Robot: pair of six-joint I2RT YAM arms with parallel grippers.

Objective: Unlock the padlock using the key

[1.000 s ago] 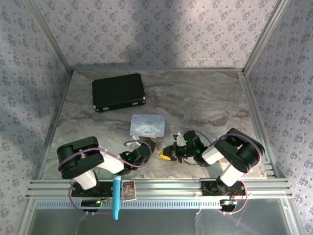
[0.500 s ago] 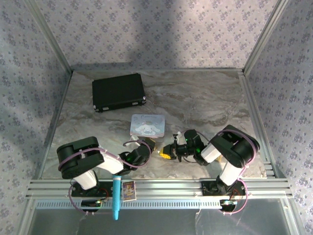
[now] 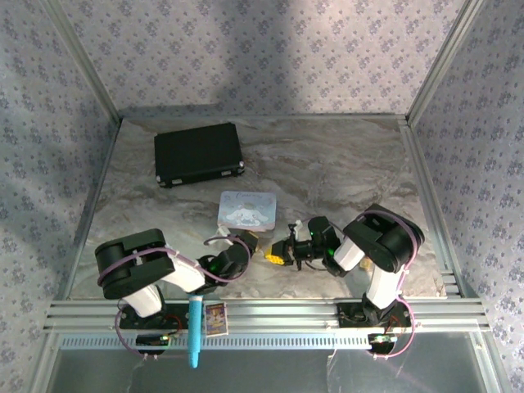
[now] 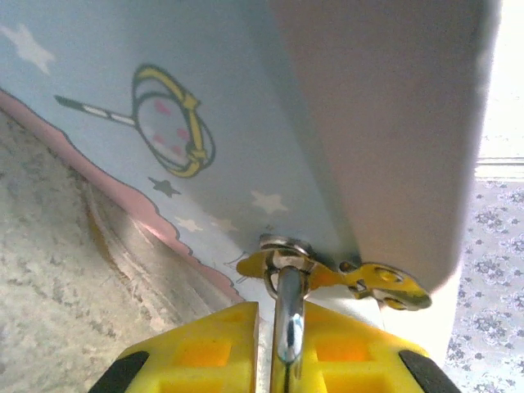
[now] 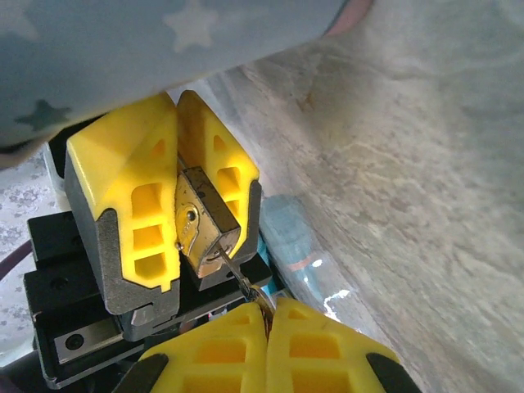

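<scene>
In the right wrist view the brass padlock [image 5: 199, 214] sits clamped between the yellow fingers of my left gripper [image 5: 178, 102], keyhole end toward the camera. The thin silvery key [image 5: 235, 272] runs from my right gripper [image 5: 268, 315], which is shut on its head, with its tip at the keyhole. From the left wrist the shackle [image 4: 288, 315] rises between my left gripper's [image 4: 282, 319] fingers and passes through the hasp [image 4: 360, 278] of the pastel tin [image 4: 246, 106]. From above, the left gripper [image 3: 252, 242] and right gripper [image 3: 276, 256] meet just in front of the tin [image 3: 247, 208].
A black case [image 3: 199, 153] lies at the back left. A blue pen-shaped stick [image 3: 195, 332] and a small card [image 3: 214, 318] rest on the front rail between the arm bases. Metal frame posts and patterned walls border the marble table [image 3: 344, 172].
The right arm's elbow has swung left toward the middle while its gripper stayed at the padlock. The left arm has barely moved.
</scene>
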